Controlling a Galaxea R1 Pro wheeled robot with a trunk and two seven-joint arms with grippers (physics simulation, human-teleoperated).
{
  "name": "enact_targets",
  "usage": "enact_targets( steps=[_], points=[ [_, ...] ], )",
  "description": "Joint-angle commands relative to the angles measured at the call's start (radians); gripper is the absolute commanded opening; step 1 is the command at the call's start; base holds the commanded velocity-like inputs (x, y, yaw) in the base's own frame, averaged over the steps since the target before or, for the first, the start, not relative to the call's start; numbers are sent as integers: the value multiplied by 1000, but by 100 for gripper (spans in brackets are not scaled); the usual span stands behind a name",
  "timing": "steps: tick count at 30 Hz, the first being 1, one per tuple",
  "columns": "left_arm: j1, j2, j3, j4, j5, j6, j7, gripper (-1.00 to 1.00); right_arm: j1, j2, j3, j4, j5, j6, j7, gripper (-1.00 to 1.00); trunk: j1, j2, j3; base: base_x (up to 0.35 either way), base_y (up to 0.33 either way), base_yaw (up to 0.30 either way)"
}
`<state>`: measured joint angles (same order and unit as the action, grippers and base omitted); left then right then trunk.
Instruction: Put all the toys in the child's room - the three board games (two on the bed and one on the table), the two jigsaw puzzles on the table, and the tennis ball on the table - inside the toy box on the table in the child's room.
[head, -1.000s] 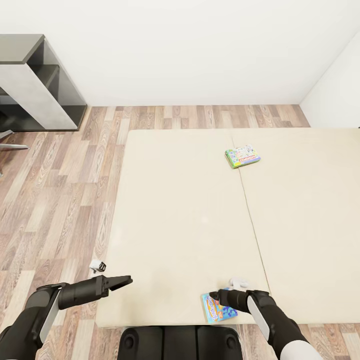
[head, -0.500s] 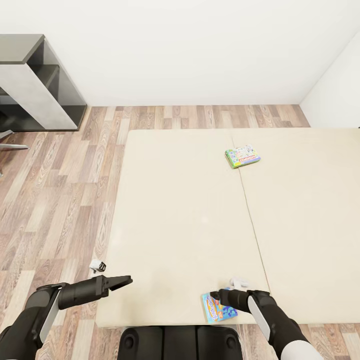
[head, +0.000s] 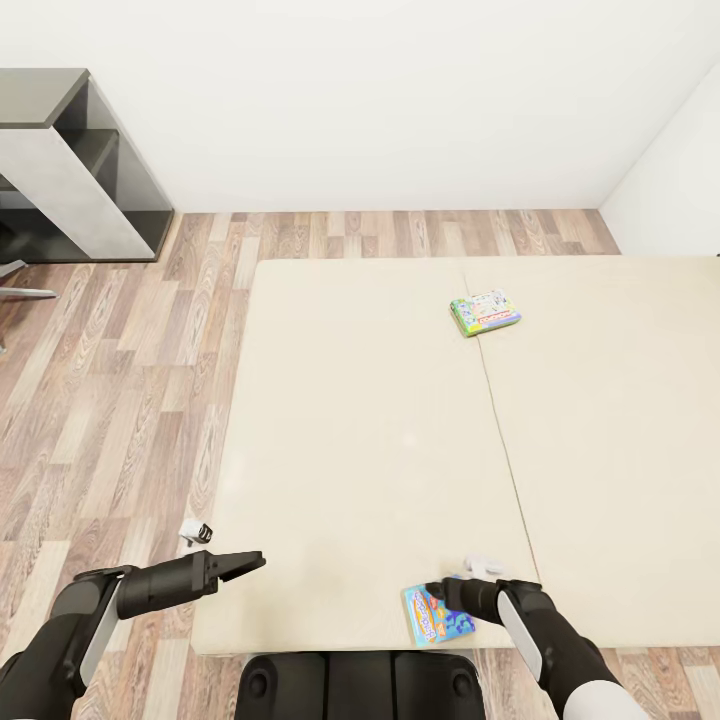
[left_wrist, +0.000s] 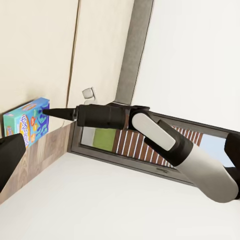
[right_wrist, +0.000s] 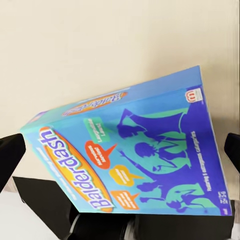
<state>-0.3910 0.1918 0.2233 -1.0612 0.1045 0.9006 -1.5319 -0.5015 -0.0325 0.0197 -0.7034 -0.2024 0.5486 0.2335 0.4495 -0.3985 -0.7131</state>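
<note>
A light blue board game (head: 437, 617) lies flat on the bed (head: 360, 430) at its near edge. My right gripper (head: 438, 589) hovers just above it, open; in the right wrist view its fingertips (right_wrist: 11, 152) stand at either side of the "Balderdash" cover (right_wrist: 135, 160) without touching it. A green-edged board game (head: 485, 312) with a white colourful cover rests farther back, near the mattress seam. My left gripper (head: 254, 562) is open and holds nothing, over the bed's near left corner. From the left wrist view the blue box (left_wrist: 26, 123) shows under the right gripper (left_wrist: 47, 112).
A dark grey desk with a white panel (head: 62, 170) stands at the back left against the white wall. A small white part of my left wrist shows over the wood floor (head: 110, 400) beside the bed. My base (head: 360, 685) abuts the bed's near edge.
My right gripper has shifted slightly to the right over the blue box. The left arm and both boxes have stayed where they were.
</note>
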Motion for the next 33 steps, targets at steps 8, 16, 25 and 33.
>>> enact_targets(
  steps=[8, 16, 25, 33],
  points=[
    [0, 0, -1, 0, 0, 10, -3, 100, 0, -1, 2, -2, -6, 5, -7, 100, 1, -1, -1, 0, 0, 0],
    [0, -3, -1, 0, 0, 9, -3, 100, 0, -1, 2, -1, -7, 5, -7, 100, 1, -1, -1, 0, 0, 0],
    [0, -6, -1, 0, 0, 9, -2, 100, 0, -1, 2, -1, -11, 8, 1, 100, 1, -1, -1, 0, 0, 0],
    [0, -6, -1, 0, -1, 9, -2, 100, 0, -1, 2, -1, -14, 9, 1, 100, 1, -1, -1, 0, 0, 0]
  ],
)
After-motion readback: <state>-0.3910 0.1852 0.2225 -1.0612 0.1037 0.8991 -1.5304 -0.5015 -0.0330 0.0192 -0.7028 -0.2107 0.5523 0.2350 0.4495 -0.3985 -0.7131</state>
